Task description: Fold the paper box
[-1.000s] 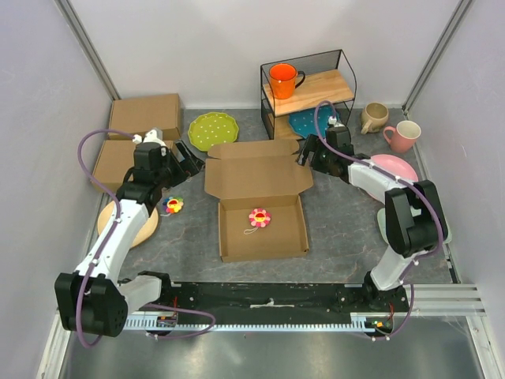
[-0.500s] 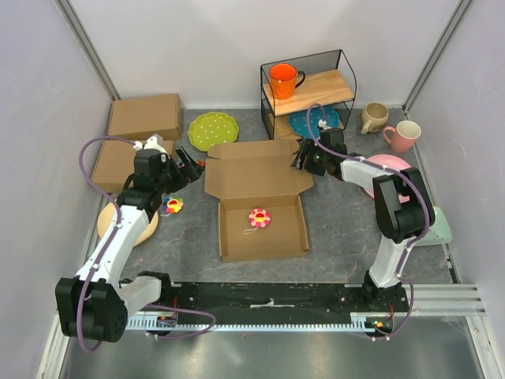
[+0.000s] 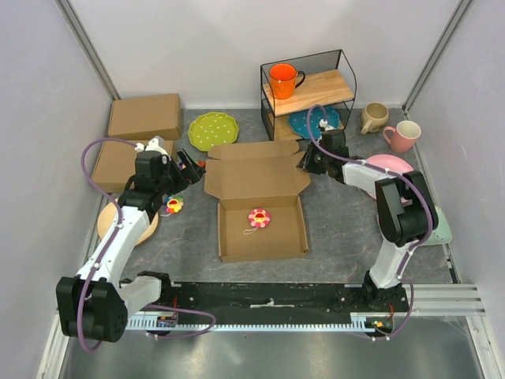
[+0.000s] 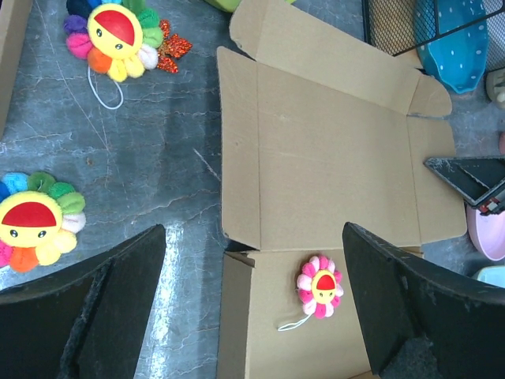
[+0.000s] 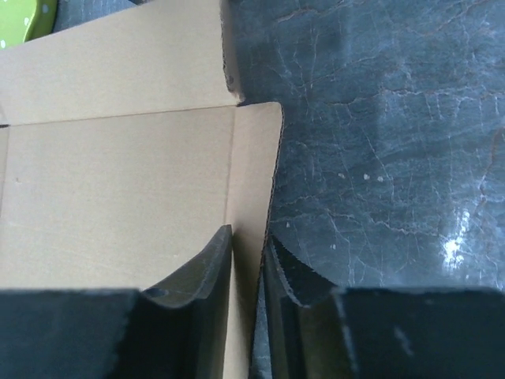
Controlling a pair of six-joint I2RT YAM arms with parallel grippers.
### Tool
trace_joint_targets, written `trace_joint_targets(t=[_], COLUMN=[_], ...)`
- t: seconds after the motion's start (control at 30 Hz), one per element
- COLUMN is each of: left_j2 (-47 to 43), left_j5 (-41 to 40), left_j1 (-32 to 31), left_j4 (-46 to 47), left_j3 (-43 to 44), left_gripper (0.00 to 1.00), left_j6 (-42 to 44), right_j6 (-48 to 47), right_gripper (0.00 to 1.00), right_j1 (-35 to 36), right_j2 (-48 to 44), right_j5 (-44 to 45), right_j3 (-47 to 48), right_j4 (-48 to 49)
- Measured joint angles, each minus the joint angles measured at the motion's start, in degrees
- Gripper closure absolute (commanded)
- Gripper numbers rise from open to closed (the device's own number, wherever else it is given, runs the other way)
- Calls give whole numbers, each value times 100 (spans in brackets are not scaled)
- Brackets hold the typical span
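Note:
The paper box (image 3: 260, 233) lies open mid-table as a brown tray with its lid (image 3: 257, 175) spread flat behind it. A pink flower plush (image 3: 259, 217) rests inside the tray. My right gripper (image 3: 308, 163) is at the lid's right side flap (image 5: 254, 181); its fingers (image 5: 207, 272) pinch that flap's edge from both sides. My left gripper (image 3: 186, 166) hovers left of the lid, wide open and holding nothing. In the left wrist view the lid (image 4: 331, 158) and plush (image 4: 319, 286) show between the spread jaws of that gripper (image 4: 252, 237).
Two rainbow flower plushes (image 4: 117, 31) (image 4: 35, 221) lie left of the box. Two closed cardboard boxes (image 3: 144, 115) (image 3: 118, 162), a green plate (image 3: 212, 130) and a wooden disc (image 3: 126, 225) sit left. A wire rack (image 3: 308, 91) with an orange mug, two mugs (image 3: 374, 117) (image 3: 404, 136) and a pink plate (image 3: 394, 167) stand right.
My right gripper has shifted in onto the lid's right flap and its jaws have come together on it. The left arm has edged slightly and stays open.

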Motion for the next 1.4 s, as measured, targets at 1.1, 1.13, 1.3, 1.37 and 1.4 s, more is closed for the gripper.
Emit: trace_joint_targets(t=[1.1,1.13,1.3,1.37,1.4], left_j2=[1139,1145,1294,1379,1423], left_j5=[1054,1082,1239,1290,1311], left_j1=[-2,-2,-11,-22,-28], left_j4=[1176,1294,1720,1823,1862], left_j3=[-76,-79,-85,-85,-85], left_gripper=[14,16,24,25,25], left_j6=[363,363,363,365,367], right_j6=[-1440,-1475,-1598,-1648,-1665], right_gripper=[80,80,80,80,80], right_j1=[975,1003,1207,1316,1368], right_j2=[-3069,-3104,-3145,-3154,-3156], right_j5=[1611,1681,1987,2087,2127], right_j3=[-2083,-2090,-2118,-2127,-2135], right_j4=[1051,1049,986,953,946])
